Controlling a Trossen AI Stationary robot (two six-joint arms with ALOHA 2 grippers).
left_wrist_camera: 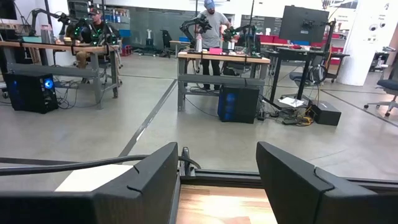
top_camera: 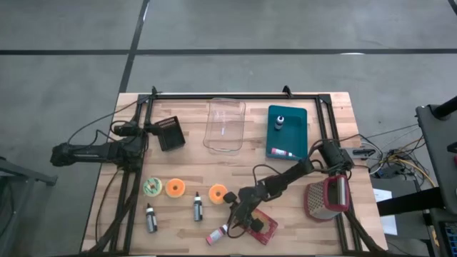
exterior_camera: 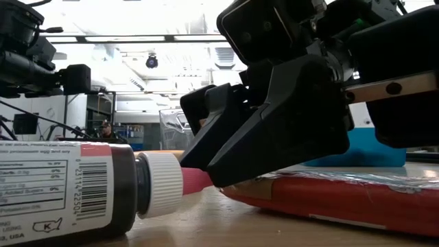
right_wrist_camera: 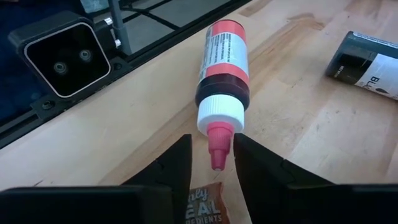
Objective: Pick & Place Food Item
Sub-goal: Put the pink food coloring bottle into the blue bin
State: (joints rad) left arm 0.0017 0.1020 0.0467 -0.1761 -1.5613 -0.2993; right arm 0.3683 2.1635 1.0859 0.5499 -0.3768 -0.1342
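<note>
While lying flat, red bottle (right_wrist_camera: 222, 59) nozzle sits betw. right tool (right_wrist_camera: 211, 163) fingers — open.

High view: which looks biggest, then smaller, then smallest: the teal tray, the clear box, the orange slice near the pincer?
1. Clear box and teal tray: they look about alike, so I won't rank them.
2. Orange slice: clearly the smallest.
</note>
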